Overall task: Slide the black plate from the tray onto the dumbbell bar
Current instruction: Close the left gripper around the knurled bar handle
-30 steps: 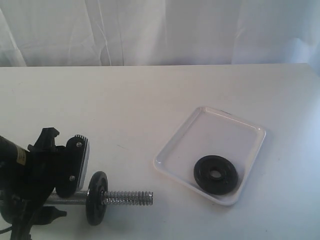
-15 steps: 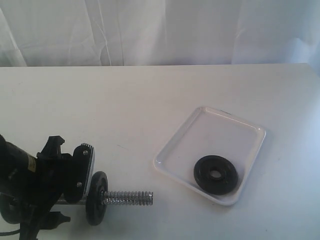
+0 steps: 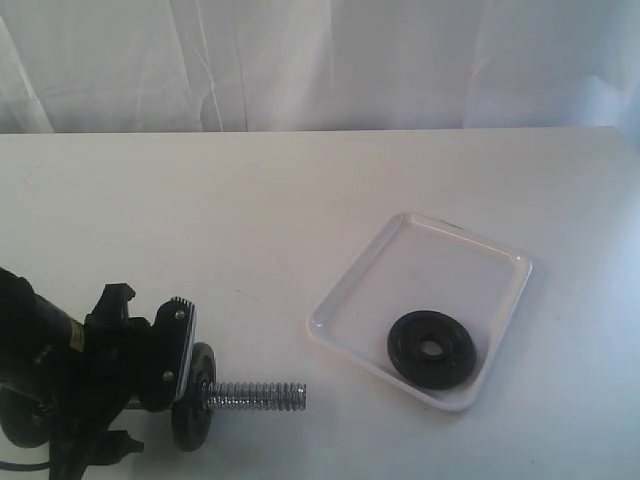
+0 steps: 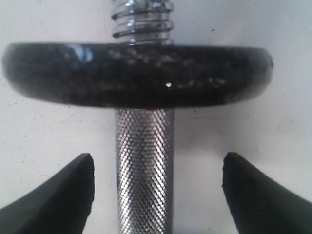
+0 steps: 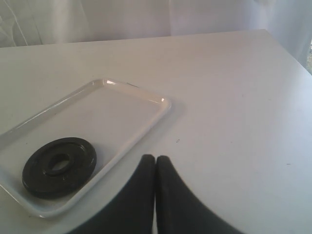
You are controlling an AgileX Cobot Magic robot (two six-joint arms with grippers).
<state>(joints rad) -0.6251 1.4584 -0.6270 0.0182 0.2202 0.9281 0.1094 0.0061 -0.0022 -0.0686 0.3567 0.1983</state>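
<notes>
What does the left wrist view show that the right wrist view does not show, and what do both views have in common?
Only the left wrist view shows the silver knurled steel dumbbell bar, with a round black iron disc already on it, and the open left pincer, its fingers either side of the bar, not touching it. Only the right wrist view shows the shallow white plastic tray, the round flat black plate lying in it, and the shut right pincer, holding nothing. Both show the white table.
</notes>
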